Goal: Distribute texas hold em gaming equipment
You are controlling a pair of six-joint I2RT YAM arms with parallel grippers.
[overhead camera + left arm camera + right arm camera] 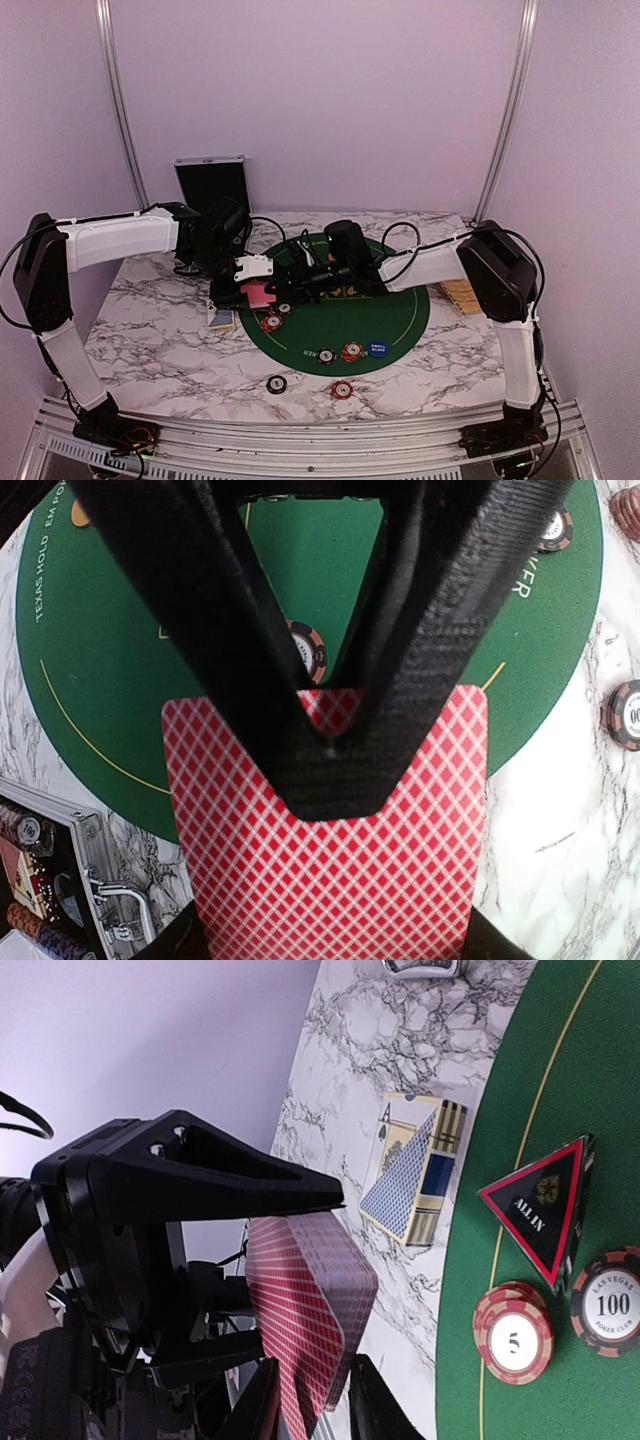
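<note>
Black carbon-textured left gripper [330, 750] is clamping the pink-red-backed playing cards [330, 880] above the round green felt mat [120, 660], while the slightly parted right gripper [315, 1370] is straddling their edge, probably needing to pinch one off for dealing.

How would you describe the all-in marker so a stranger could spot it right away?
Start at the round green felt mat on the marble table, and go to its edge beside the blue-patterned card box. The all-in marker lies there next to a red 5 chip and a black 100 chip; it alone is triangular, black with a red border.
</note>
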